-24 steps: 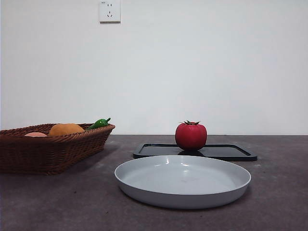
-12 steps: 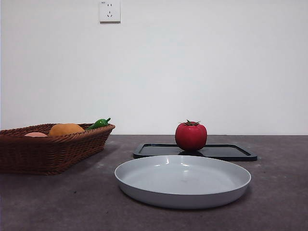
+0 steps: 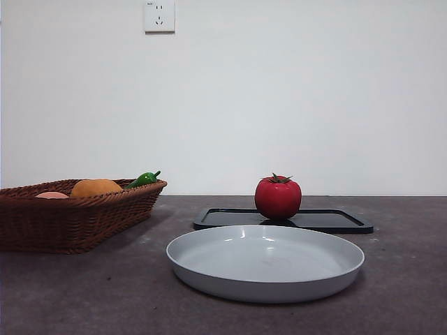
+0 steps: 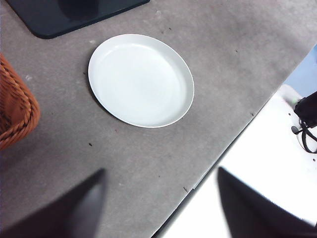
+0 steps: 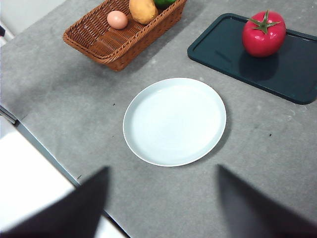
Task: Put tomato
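The glossy red tomato (image 3: 277,198) sits on the black rectangular tray (image 3: 335,221), behind the round white plate (image 3: 265,263). Both the left gripper (image 4: 161,198) and the right gripper (image 5: 161,198) hang partly open and empty, and are closing.

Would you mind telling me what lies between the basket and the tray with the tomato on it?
Only bare table separates the basket from the tray holding the tomato, as the right wrist view shows; the plate sits nearer, off that line.

White wall (image 3: 293,105) w/ socket (image 3: 159,15) (top left); grey table (image 3: 84,293).
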You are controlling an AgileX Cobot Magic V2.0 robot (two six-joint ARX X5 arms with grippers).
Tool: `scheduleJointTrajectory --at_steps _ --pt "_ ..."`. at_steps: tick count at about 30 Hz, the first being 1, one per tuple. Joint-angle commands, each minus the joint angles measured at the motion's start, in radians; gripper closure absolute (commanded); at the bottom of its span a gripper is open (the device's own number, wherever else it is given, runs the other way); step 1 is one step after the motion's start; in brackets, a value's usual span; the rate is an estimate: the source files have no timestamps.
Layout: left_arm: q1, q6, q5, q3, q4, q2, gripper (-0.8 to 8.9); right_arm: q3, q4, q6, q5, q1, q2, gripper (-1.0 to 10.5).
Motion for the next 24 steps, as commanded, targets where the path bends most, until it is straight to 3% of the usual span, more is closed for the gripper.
scheduleJointTrajectory --at_steps 1,4,24 --pt "-0.004 0.008 0.005 0.021 0.006 0.005 6.62 0.006 0.009 0.013 -0.005 0.007 0.002 8.7" --pt "-0.004 0.008 0.005 0.021 0.006 0.005 8.10 0.006 0.009 0.010 -0.005 0.007 0.002 9.4" --pt "-0.004 0.005 0.005 0.021 0.010 0.005 8.06 0.007 0.016 0.010 0.000 0.007 0.002 9.4"
